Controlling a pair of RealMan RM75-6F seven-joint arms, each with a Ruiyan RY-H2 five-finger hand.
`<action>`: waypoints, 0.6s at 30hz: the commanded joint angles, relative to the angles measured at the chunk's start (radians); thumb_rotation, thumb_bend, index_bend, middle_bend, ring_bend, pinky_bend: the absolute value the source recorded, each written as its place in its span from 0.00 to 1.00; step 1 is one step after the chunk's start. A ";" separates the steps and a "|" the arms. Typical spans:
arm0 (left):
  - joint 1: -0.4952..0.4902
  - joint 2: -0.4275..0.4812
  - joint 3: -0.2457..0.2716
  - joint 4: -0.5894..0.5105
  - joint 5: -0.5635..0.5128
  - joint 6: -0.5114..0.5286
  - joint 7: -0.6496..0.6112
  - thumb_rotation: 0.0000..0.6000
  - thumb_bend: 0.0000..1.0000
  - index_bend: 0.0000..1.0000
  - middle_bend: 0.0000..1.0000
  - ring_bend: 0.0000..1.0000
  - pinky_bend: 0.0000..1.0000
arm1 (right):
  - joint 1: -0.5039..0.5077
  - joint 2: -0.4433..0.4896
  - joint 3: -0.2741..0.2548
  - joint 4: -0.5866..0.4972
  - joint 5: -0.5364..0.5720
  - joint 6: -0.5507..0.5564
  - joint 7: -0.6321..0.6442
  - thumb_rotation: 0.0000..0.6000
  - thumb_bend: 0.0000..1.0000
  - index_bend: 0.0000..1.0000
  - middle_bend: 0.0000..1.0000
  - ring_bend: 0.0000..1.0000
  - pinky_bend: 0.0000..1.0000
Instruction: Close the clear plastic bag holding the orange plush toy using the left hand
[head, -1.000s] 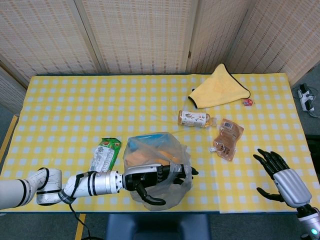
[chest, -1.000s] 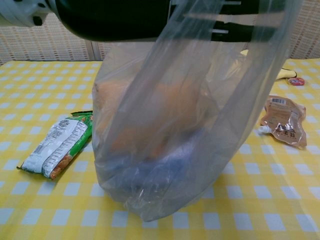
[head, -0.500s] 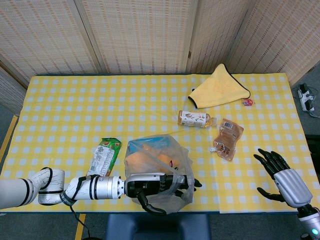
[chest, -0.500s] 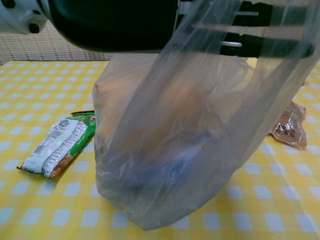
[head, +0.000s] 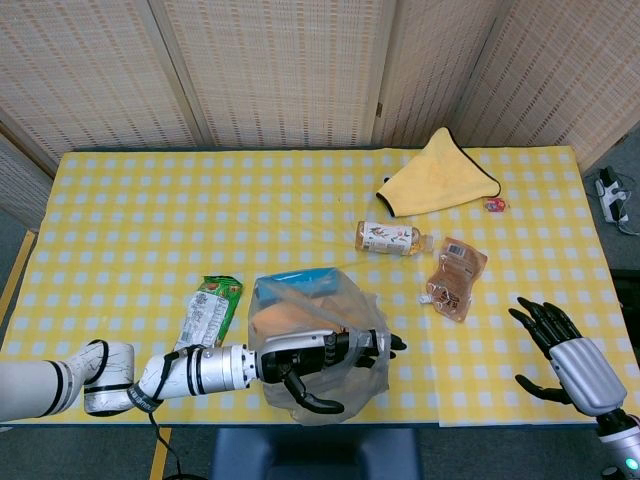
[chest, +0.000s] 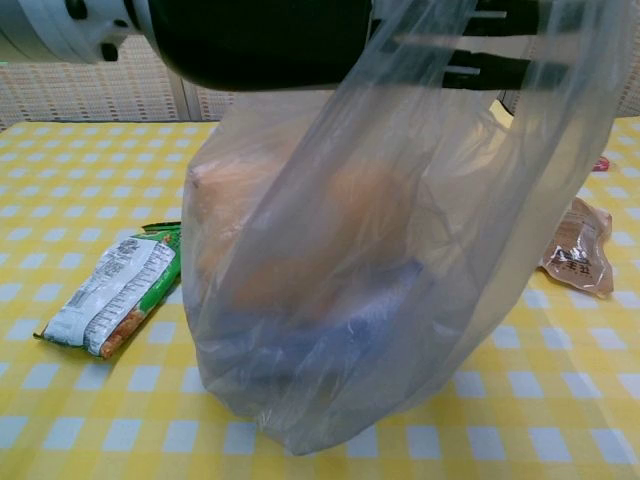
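Note:
A clear plastic bag (head: 318, 345) hangs from my left hand near the table's front edge, and the orange plush toy (head: 280, 318) shows through it with something blue behind. My left hand (head: 320, 357) reaches in from the left and carries the bag by its handles, looped over the outstretched fingers. In the chest view the bag (chest: 370, 280) fills the middle, the orange plush toy (chest: 300, 240) blurred inside, and my left hand (chest: 300, 40) is a dark mass at the top holding the film. My right hand (head: 560, 355) hovers open at the front right, away from the bag.
A green snack packet (head: 210, 310) lies left of the bag. A small bottle (head: 392, 238) and a brown spout pouch (head: 456, 274) lie to the right. A yellow cloth (head: 440, 172) and a small red item (head: 495, 205) sit at the back right.
My left hand, still carrying the bag by its handles, swung toward the front edge and then back a little. The bag's top shifted with it. The right hand stayed still.

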 joint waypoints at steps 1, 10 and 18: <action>0.014 -0.007 -0.017 -0.011 -0.024 -0.006 0.022 1.00 0.36 0.07 0.04 0.00 0.03 | 0.001 0.000 -0.001 0.000 0.000 -0.003 0.001 1.00 0.27 0.00 0.00 0.00 0.00; 0.033 -0.002 -0.044 -0.054 -0.033 0.010 -0.038 1.00 0.36 0.04 0.03 0.00 0.09 | 0.003 0.001 0.000 -0.001 0.000 -0.006 0.001 1.00 0.27 0.00 0.00 0.00 0.00; 0.016 0.002 -0.082 -0.093 -0.068 -0.045 -0.071 1.00 0.36 0.02 0.00 0.00 0.08 | 0.002 0.001 -0.001 0.000 -0.003 -0.004 0.001 1.00 0.27 0.00 0.00 0.00 0.00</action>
